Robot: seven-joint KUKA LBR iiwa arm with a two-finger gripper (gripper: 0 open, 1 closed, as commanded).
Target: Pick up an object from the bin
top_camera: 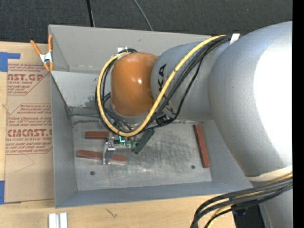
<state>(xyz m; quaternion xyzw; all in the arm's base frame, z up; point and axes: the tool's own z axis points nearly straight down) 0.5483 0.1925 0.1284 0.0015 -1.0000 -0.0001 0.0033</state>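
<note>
My gripper [109,152] hangs low over the left part of the bin floor, under the arm's orange cover. Its tip comes down on the middle of a long reddish-brown flat stick [89,154] that lies crosswise there; whether it touches the stick I cannot tell. A shorter brown stick [96,135] lies just behind it, to the upper left of the gripper and apart from it. Nothing shows as held.
A third reddish-brown stick [201,145] lies lengthwise near the bin's right side, far from the gripper. The arm and its yellow cables cover the bin's back and right. The left wall stands close to the two left sticks.
</note>
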